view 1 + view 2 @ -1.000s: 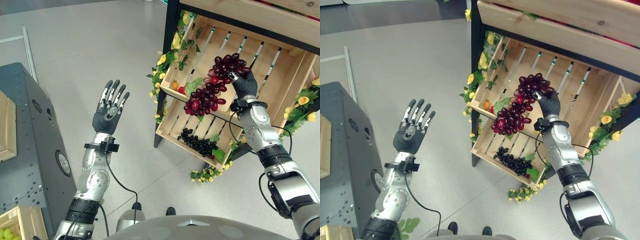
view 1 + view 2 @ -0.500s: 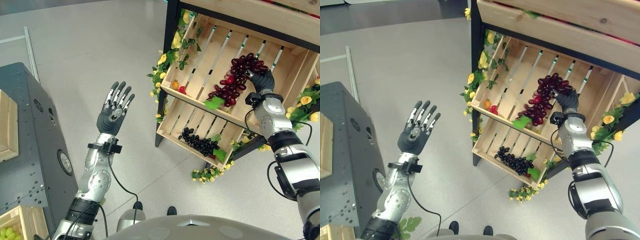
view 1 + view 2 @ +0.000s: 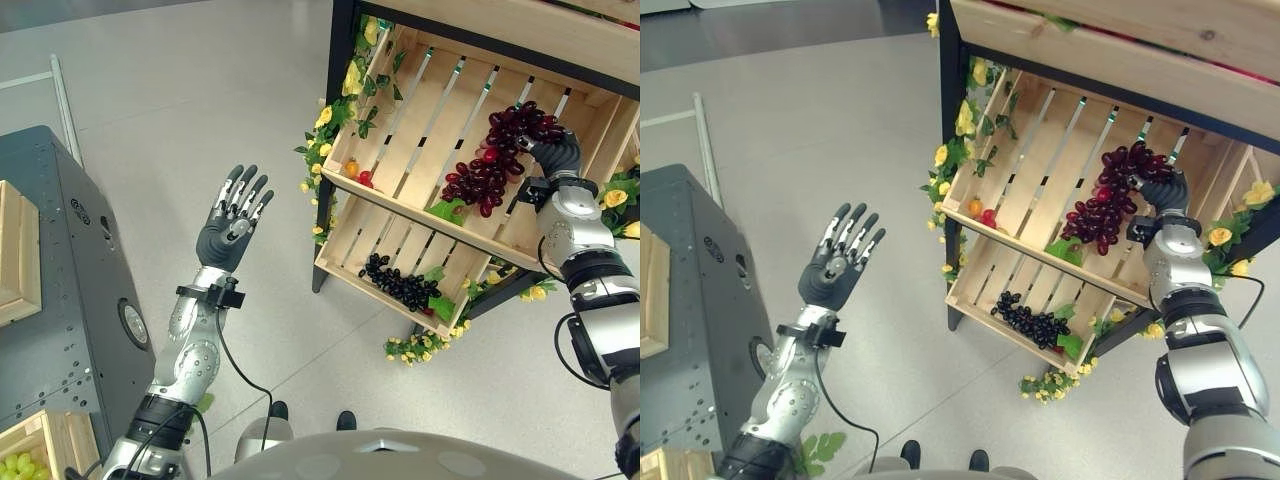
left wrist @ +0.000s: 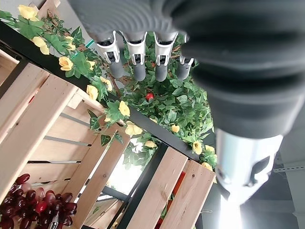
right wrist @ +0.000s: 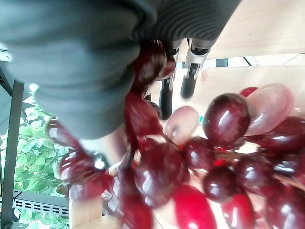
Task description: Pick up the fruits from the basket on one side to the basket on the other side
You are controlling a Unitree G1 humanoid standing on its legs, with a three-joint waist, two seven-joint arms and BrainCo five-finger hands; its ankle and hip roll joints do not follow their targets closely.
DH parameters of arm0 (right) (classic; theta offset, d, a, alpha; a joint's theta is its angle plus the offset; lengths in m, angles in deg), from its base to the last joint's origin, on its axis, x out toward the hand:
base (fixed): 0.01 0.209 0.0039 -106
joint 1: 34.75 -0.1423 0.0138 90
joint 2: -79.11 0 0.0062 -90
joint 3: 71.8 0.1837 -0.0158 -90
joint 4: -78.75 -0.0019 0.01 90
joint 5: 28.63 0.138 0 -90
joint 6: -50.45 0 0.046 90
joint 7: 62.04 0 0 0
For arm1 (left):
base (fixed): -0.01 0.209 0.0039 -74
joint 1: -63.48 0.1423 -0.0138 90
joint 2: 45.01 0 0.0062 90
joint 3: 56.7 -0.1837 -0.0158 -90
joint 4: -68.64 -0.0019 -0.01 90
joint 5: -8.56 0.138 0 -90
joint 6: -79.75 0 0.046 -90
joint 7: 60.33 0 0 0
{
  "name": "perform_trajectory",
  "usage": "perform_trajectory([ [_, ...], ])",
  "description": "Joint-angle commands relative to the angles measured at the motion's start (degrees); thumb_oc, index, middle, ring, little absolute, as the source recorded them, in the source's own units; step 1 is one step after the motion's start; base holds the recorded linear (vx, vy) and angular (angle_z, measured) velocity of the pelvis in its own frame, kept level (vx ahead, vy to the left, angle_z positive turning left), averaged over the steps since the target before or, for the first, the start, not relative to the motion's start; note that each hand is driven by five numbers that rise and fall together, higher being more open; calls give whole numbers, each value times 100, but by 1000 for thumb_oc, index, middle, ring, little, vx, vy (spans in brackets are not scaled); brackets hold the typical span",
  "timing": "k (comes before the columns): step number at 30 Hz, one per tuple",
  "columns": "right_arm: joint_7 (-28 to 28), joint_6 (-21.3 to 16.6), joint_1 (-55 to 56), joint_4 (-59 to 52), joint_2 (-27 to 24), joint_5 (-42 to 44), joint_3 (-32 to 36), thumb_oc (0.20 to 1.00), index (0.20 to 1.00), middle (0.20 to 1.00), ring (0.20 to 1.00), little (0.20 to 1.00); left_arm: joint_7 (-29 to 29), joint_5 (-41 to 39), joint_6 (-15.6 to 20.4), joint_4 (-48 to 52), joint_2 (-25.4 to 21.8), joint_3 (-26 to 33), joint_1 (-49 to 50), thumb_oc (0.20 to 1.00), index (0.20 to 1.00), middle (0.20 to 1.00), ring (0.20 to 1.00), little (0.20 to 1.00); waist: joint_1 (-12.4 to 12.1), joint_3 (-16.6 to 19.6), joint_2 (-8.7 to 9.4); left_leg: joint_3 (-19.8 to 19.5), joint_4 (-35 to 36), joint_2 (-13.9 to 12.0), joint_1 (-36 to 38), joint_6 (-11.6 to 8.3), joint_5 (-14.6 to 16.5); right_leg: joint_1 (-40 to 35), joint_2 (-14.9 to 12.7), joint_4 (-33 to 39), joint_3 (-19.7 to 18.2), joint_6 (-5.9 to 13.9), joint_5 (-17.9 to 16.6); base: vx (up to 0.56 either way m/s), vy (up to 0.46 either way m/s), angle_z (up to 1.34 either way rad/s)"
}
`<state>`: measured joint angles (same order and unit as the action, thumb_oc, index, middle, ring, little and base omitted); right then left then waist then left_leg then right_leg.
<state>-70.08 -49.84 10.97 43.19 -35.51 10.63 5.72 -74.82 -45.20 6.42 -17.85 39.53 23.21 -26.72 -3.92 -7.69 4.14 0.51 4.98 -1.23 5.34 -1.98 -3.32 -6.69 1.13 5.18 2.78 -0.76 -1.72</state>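
A bunch of red grapes (image 3: 493, 162) with a green leaf hangs inside the upper wooden crate (image 3: 400, 110) on the rack at right. My right hand (image 3: 560, 152) is shut on the bunch's top end, near the crate's right wall; close up, the red grapes (image 5: 214, 157) lie against its fingers (image 5: 190, 78). A small orange fruit (image 3: 349, 170) and a red one (image 3: 363, 179) sit in that crate's left corner. Black grapes (image 3: 400, 286) lie in the lower crate (image 3: 345, 255). My left hand (image 3: 230, 225) is raised over the floor, open, with straight fingers (image 4: 138, 64).
A grey cabinet (image 3: 60, 290) stands at the left, with a wooden box of green grapes (image 3: 20, 465) at the bottom left corner. Yellow flowers and leaves (image 3: 325, 120) trim the black rack frame (image 3: 335, 110). Bare floor lies between my left arm and the rack.
My right hand has carried the red grapes to the right, from the crate's front edge to deeper inside near its right wall. The left hand has barely shifted.
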Motion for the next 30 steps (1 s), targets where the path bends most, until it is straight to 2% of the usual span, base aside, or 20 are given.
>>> perform_trajectory([
  [1,-72,-328,-882,134,-282,-75,-239,1000,1000,1000,1000,1000,13,-49,171,447,-171,-154,-169,1000,1000,1000,1000,1000,-92,374,216,117,-15,-14,92,-36,280,-7,-373,-168,-17,722,33,0,0,0],
  [17,-42,-422,-610,-580,-106,131,-126,1000,1000,1000,1000,1000,136,-16,224,445,-125,-83,-191,1000,1000,1000,1000,1000,-37,360,184,176,-15,-17,141,-31,307,-33,-383,-159,-42,724,24,0,0,0],
  [21,170,-430,-311,-1350,7,219,-196,1000,1000,1000,1000,1000,172,25,266,437,-89,-6,-228,1000,1000,1000,1000,1000,-2,345,178,180,-19,-22,139,-29,303,-19,-386,-180,-75,714,37,0,0,0],
  [28,812,-468,1266,-3409,425,458,31,1000,1000,1000,1000,1000,190,179,310,452,13,248,-113,1000,1000,1000,1000,1000,81,311,151,209,-22,-23,164,-18,322,-8,-383,-219,-79,697,68,0,0,0],
  [30,837,-460,1470,-3634,456,456,102,1000,1000,1000,1000,1000,184,186,305,470,21,290,-88,1000,1000,1000,1000,1000,91,308,144,206,-23,-22,163,-15,325,-7,-385,-222,-74,696,73,0,0,0],
])
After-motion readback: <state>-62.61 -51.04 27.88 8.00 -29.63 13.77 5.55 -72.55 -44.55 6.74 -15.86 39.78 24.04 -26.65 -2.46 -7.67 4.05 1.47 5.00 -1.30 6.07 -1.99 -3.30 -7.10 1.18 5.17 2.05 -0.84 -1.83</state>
